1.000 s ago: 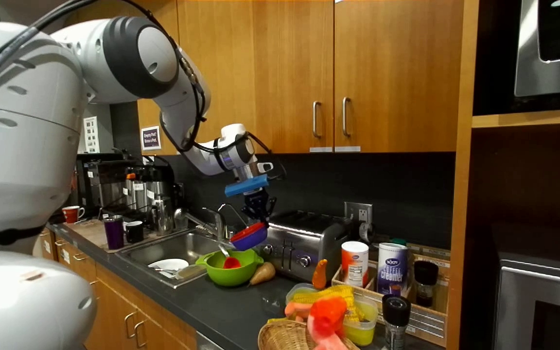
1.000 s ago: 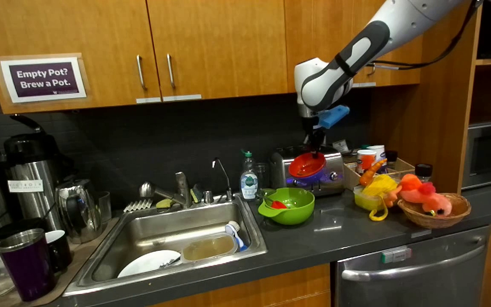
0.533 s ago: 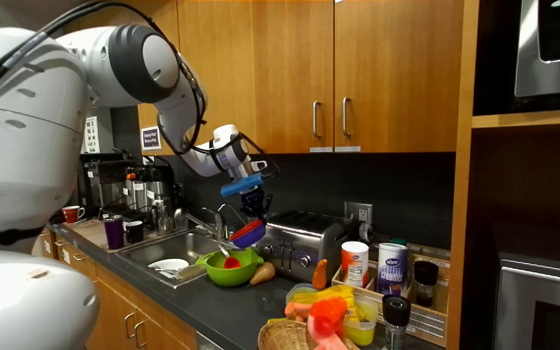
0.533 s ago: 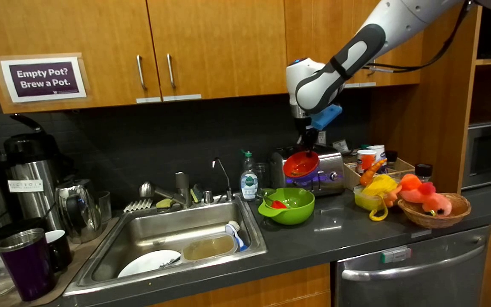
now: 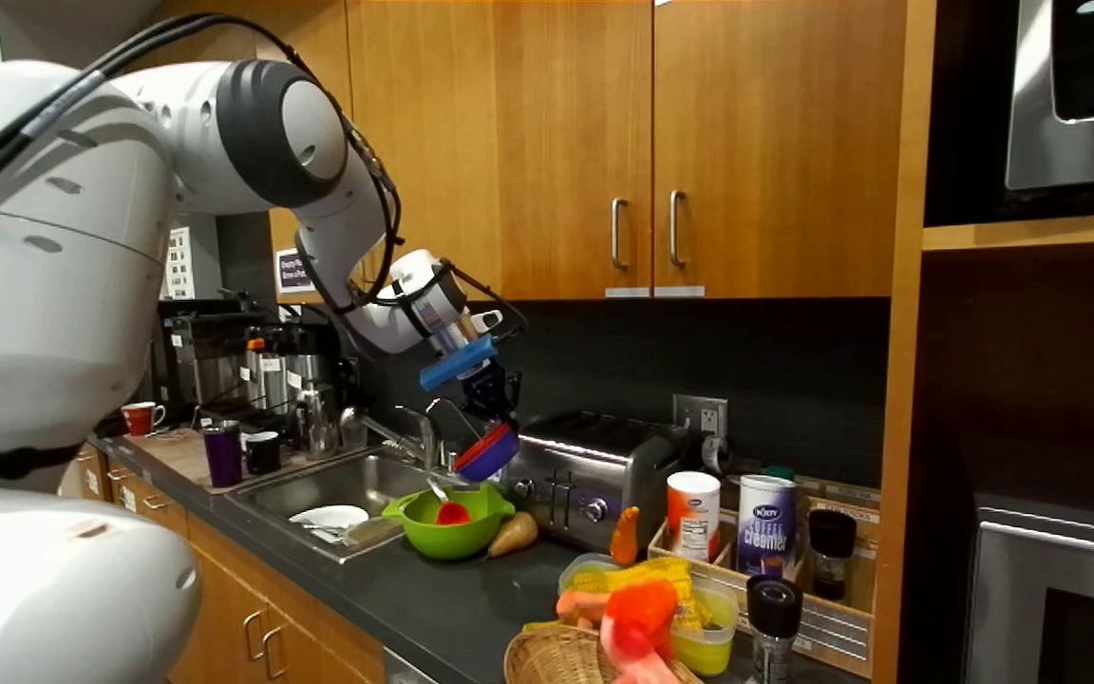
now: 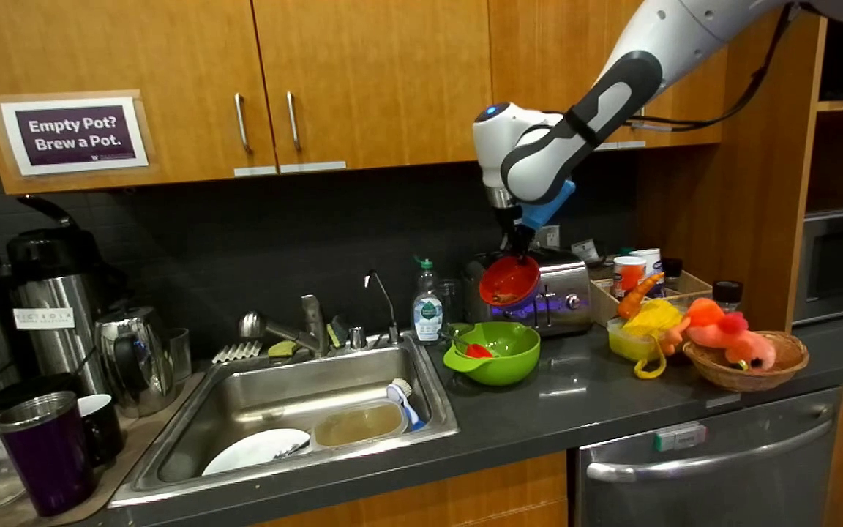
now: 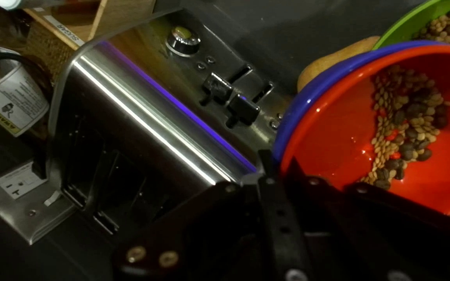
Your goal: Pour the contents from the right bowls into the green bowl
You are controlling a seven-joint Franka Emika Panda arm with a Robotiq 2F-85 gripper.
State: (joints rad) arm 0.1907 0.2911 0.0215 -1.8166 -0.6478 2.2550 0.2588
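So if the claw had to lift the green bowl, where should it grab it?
I'd pinch the green bowl by its thin front rim, coming straight down. It stands upright with that edge open, while the spoon leans out on the sink side and the toaster is behind. The gripper holds the red bowl and blue bowl, which must go down first.

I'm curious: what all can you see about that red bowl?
The red bowl is round, glossy and plastic-looking, nested in the blue bowl. The pincer appears to clamp both at the rim. The red bowl hangs tilted in the air, higher than the green bowl. A tan, near-black and red mix, like lentils and beans, lies in a strip across its inside.
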